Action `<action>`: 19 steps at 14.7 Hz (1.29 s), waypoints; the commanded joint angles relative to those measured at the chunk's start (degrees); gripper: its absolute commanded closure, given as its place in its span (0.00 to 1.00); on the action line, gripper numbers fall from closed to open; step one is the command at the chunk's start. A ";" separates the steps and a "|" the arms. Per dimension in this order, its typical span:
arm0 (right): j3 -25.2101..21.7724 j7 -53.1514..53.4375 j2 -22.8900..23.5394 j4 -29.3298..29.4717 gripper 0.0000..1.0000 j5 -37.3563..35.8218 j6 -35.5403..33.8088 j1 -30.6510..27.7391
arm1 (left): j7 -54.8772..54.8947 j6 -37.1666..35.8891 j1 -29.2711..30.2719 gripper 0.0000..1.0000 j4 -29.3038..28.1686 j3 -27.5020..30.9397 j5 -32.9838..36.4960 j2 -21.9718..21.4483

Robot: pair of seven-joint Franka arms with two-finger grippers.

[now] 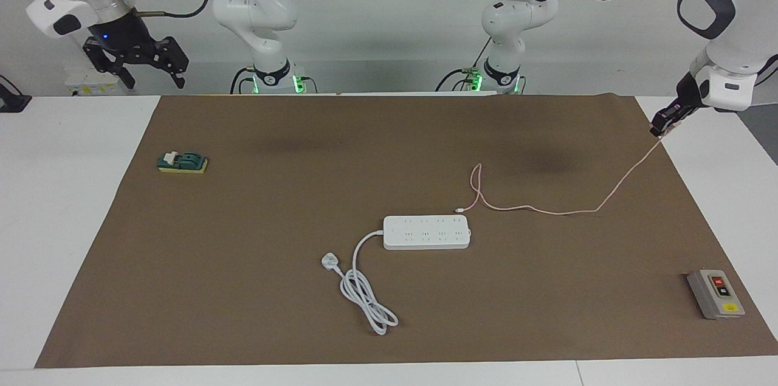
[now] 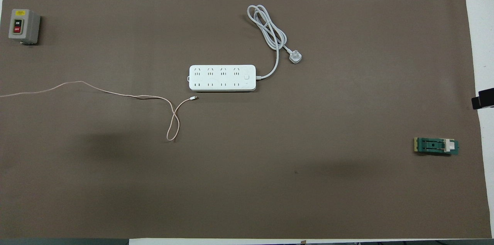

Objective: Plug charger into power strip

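I've got the left gripper (image 1: 659,129) clamped on the charger (image 1: 660,132), up over the mat's edge at the left arm's end, well apart from the power strip (image 1: 427,232) mid-mat. Its pink cable (image 1: 547,211) trails across the mat, the loose tip lying just beside the strip. Risk: on the carry-in the slack could loop across the sockets or snag a strip corner and drag it (light block, nothing pins it). Right gripper (image 1: 149,64) waits wide open, raised over the right arm's end.
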 commanded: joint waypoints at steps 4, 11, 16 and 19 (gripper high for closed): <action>0.67 -1.26 -0.29 0.05 0.00 -0.74 0.04 -0.68 | -47.18 7.20 -11.64 1.00 -4.42 -0.18 -2.84 -2.20; 0.67 -1.17 -0.29 0.05 0.00 -0.74 -0.14 -0.68 | -83.97 19.78 -22.89 1.00 -3.90 0.08 -3.03 3.93; 0.67 -1.26 -0.29 0.14 0.00 -0.74 -0.14 -0.68 | -88.57 17.96 -27.91 1.00 2.94 0.08 -3.03 12.37; 0.67 -1.35 -0.29 0.14 0.00 -0.74 -0.14 -0.68 | -89.28 15.50 -29.94 1.00 6.21 0.08 -3.11 15.81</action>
